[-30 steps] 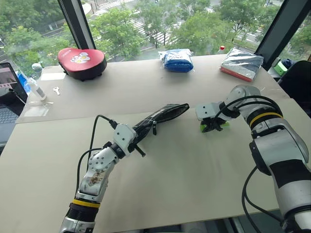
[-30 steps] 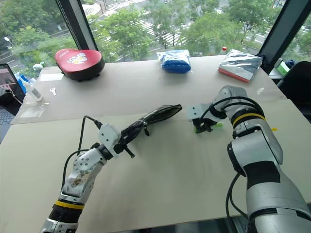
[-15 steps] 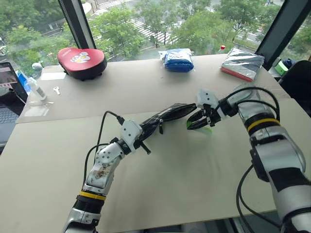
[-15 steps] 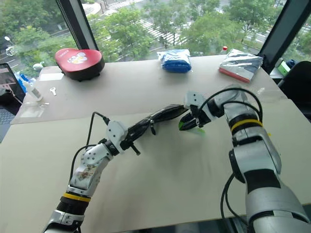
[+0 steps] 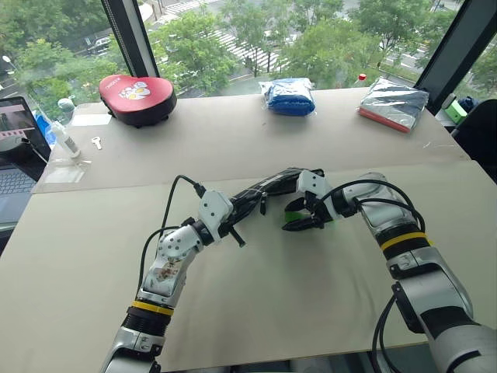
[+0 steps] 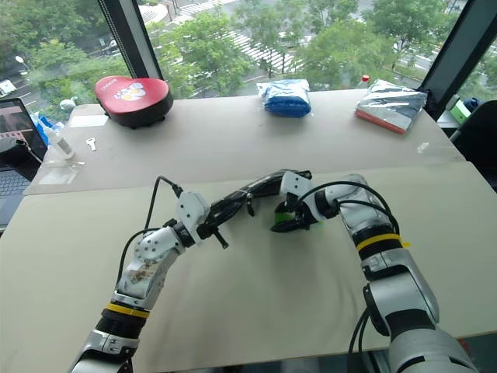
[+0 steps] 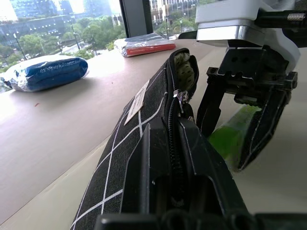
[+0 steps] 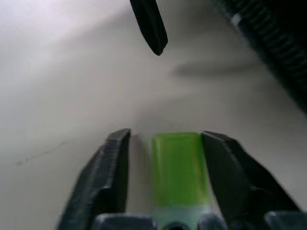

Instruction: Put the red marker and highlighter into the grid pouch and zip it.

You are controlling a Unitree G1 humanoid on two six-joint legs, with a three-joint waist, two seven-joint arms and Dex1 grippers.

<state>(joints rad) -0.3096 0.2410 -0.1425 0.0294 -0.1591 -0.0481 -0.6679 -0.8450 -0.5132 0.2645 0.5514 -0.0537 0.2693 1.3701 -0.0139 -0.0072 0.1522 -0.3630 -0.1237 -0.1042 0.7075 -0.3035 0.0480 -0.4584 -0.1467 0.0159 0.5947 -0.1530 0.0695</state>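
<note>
The insertion step is in hand: left gripper [image 5: 247,207] fingers pinch the grid pouch [image 5: 268,186], while right gripper [image 5: 304,221] fingers, spread around the highlighter [image 5: 297,215] below its mouth, are letting it go.

Black grid pouch [image 5: 268,189] with white lines, raised off the table, mouth unzipped; lime-green highlighter [image 5: 297,217] below its open end.
</note>
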